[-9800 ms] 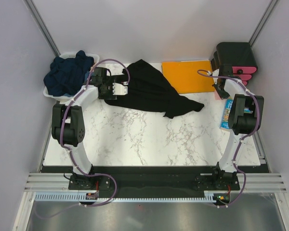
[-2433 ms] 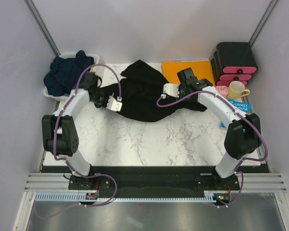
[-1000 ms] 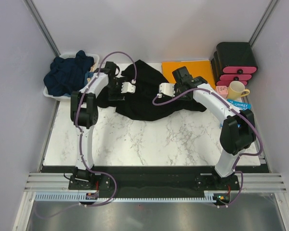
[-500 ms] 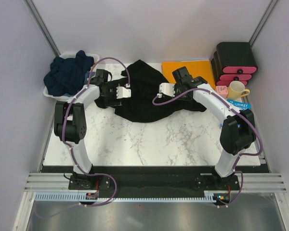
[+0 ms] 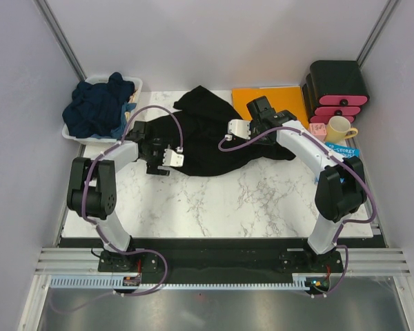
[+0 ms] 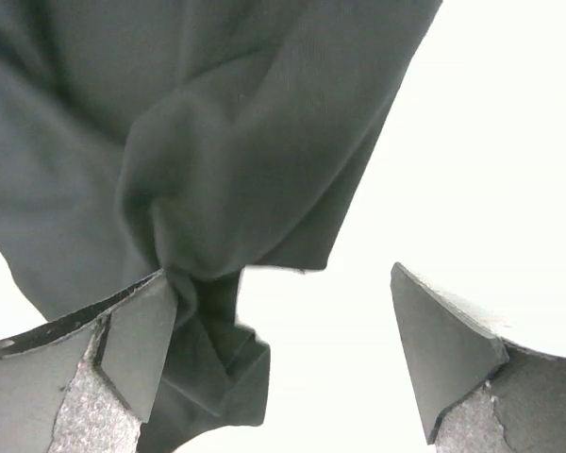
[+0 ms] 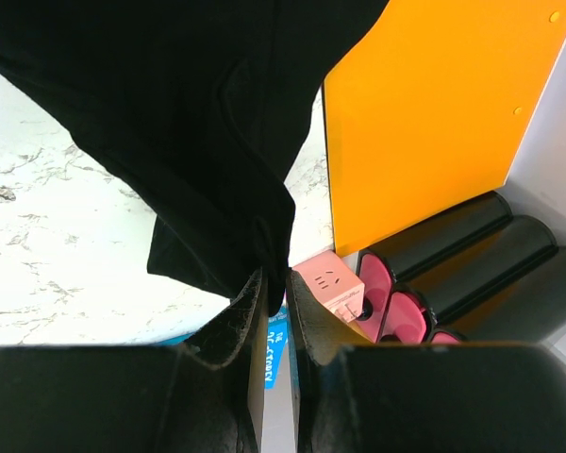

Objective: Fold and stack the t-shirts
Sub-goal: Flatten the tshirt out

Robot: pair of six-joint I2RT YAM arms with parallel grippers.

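A black t-shirt (image 5: 207, 138) lies crumpled at the back middle of the marble table. My right gripper (image 5: 232, 129) is shut on an edge of it, and in the right wrist view the cloth (image 7: 170, 113) hangs up from between the closed fingers (image 7: 275, 283). At the shirt's near left edge my left gripper (image 5: 168, 158) stands wide open. In the left wrist view a fold of the black cloth (image 6: 217, 142) rests against the left finger (image 6: 137, 344), and the gap (image 6: 281, 293) holds mostly bare table. Dark navy t-shirts (image 5: 96, 103) are heaped at the back left.
The navy heap fills a white basket (image 5: 74, 135). An orange sheet (image 5: 268, 107) lies right of the black shirt. At the back right stand a black and pink drawer unit (image 5: 338, 86), a cream mug (image 5: 339, 129), a pink cube (image 7: 328, 283) and a blue book (image 5: 341, 153).
My left gripper, open throughout, has swung from the shirt's far left side toward me to its near left edge. The right arm has moved left and up and now has the cloth in its grip.
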